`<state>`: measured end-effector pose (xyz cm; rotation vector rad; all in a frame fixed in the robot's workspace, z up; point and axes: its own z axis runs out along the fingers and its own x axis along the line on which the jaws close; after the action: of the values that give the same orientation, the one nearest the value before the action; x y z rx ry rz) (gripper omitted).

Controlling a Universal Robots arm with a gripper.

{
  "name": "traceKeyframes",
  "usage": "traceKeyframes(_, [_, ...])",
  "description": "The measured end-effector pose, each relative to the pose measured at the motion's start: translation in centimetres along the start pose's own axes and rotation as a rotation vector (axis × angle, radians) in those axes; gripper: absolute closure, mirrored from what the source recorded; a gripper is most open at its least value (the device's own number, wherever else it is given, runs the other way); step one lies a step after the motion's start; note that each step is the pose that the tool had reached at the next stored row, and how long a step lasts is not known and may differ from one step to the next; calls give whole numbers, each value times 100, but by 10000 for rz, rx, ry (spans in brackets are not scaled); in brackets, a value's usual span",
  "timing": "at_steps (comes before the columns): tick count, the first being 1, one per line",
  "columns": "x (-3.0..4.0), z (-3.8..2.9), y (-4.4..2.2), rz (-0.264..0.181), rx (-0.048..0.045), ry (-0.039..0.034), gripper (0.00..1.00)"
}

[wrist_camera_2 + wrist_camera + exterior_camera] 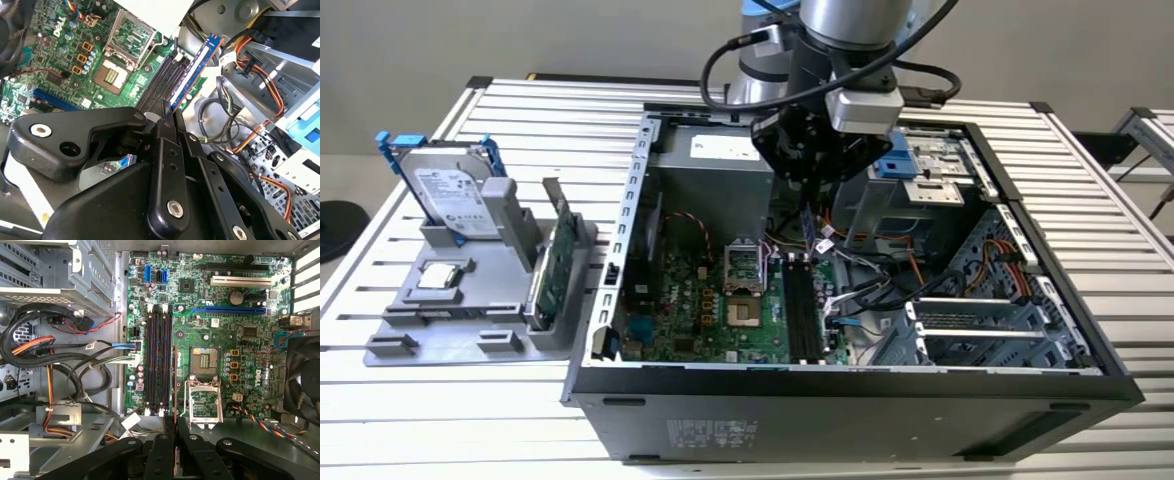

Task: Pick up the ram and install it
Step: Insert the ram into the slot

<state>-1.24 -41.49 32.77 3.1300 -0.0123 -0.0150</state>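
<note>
The setting is a robotics lab or test workshop. An opened computer case [854, 400] lies on a slotted aluminium table [480, 420] (the kind built from extruded profiles). A grey parts holder [454, 300] beside it presents a hard drive [447, 195] and an expansion card [558, 265] upright.

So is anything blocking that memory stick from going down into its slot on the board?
Nothing visible. The gripper holds the ram edge-on over the black memory slots, which look bare. The cable bundle lies off to one side of them.
</note>
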Motion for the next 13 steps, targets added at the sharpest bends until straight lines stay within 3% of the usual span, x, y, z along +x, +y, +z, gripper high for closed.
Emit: traceKeyframes(13, [0,28,0,0,1,0,100])
